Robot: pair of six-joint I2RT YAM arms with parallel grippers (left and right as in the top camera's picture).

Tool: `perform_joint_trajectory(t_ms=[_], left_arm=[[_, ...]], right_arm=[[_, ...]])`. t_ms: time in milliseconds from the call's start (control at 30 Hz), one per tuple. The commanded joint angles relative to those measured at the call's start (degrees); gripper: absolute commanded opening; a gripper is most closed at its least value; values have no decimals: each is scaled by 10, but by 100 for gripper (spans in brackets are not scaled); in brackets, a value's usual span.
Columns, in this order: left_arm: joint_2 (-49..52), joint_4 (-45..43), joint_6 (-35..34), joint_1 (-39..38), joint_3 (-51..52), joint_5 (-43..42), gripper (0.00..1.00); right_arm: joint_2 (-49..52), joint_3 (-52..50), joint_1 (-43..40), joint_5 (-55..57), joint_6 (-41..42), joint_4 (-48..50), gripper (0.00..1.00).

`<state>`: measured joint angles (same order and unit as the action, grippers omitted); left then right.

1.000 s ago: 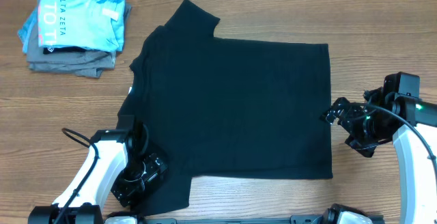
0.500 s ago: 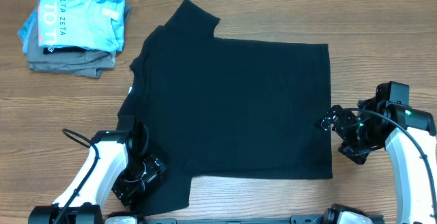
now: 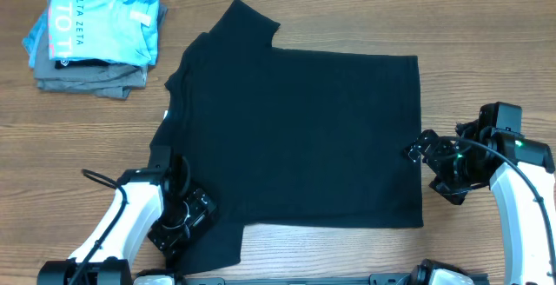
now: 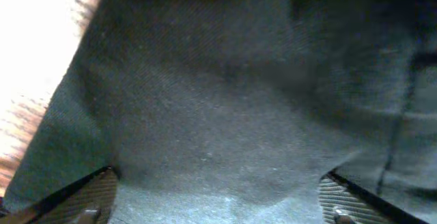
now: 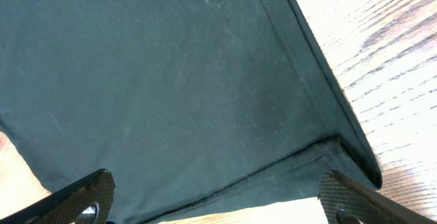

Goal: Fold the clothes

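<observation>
On the table (image 3: pixel 486 24) in front of me the black T-shirt (image 3: pixel 295 137) lies spread out flat. Its collar points to my left and its straight hem runs down my right side. A small white neck tag (image 3: pixel 165 115) peeps out at the collar edge.

My left fingers (image 3: pixel 187 224) are spread wide and low over the near sleeve, and they grip nothing. In my left wrist view dark cloth fills nearly everything between the two pads, with a strip of wood at the left edge.

My right fingers (image 3: pixel 430 165) are also wide apart, at the hem near its lower corner, and they too hold nothing. My right wrist view shows that stitched hem corner lying between the pads, with bare wood beyond it.

Far off at the back left corner sits a pile of folded clothes. A light blue T-shirt (image 3: pixel 100 20) with white lettering lies on top of grey folded garments (image 3: pixel 87 76), well apart from the black shirt.
</observation>
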<state>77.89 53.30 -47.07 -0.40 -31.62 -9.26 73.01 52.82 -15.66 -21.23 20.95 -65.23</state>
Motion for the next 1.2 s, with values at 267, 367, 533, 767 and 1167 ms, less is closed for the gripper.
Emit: perform_joint_trajectory(t_ms=[267,367,533,767,1167], left_arm=[[-4,-3,-11,-1,20,-9,25],[-4,-4,-11,-1,20,-9,4],[-4,-18,-9,-1,20,-24,4],[-4,-31,-7,-1,20,-41,4],[-4,-41,-7,-1,20,-54,4]], right_arm=[[-6,-8,3,-7,3,4,100],[-5,-24,3,17,32,13,100],[-3,-60,3,17,58,35,100],[-2,-76,3,22,73,30,100],[-2,-173,3,57,178,56,100]])
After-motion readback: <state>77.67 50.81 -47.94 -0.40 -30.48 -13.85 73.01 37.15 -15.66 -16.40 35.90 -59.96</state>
